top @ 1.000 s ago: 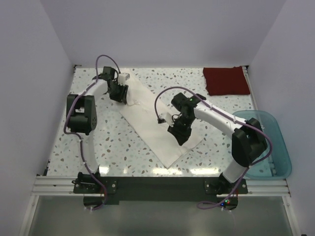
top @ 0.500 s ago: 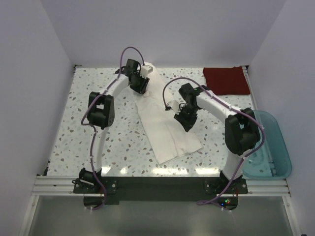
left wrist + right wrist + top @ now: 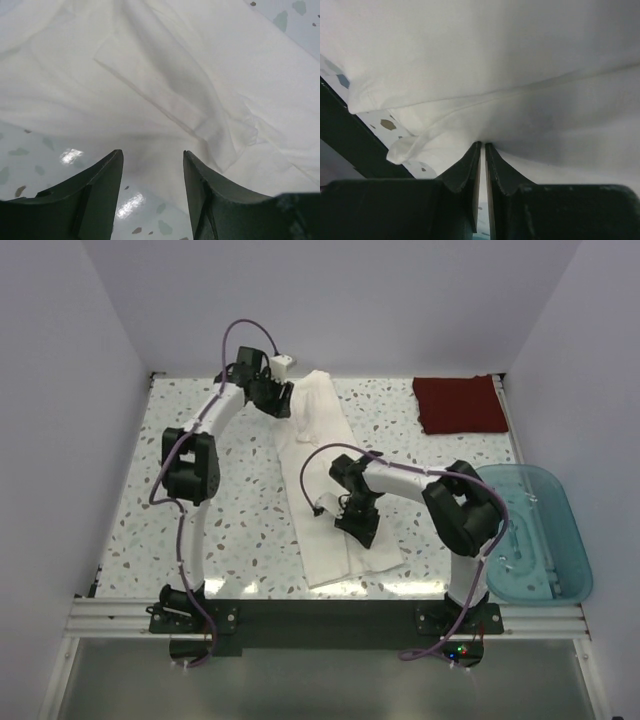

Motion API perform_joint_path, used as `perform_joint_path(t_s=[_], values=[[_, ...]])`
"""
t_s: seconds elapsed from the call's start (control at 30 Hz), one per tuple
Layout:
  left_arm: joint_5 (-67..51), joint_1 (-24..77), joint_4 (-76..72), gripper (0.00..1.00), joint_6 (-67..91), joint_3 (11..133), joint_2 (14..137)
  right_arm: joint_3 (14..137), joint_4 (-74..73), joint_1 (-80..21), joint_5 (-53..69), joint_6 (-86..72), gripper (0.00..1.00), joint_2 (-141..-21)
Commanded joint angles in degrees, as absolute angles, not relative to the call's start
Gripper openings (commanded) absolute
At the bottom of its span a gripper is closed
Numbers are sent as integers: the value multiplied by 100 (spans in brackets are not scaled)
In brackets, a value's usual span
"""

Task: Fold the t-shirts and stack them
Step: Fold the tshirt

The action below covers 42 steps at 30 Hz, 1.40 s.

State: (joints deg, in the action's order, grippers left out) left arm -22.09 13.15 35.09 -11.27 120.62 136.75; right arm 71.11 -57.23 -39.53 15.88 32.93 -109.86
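Right hand (image 3: 480,145) pinches the soft, creased white t-shirt (image 3: 495,60); left hand (image 3: 152,155) gapes.

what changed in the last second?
The white t-shirt swung from a diagonal to nearly straight away from the bases, its far end carried rightward. The left tool now stands open beside that end; it seems to have let go. The right tool ended slightly nearer the bases, shut on the cloth. The dark red t-shirt and teal bin stayed put.
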Motion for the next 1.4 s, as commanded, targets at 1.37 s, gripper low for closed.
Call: perform_joint_path(t_s=[1.37], values=[[-2496,1072,3656,47,-993,12128,14378,11443,-3340,-2619,-184,510,9,-13614]])
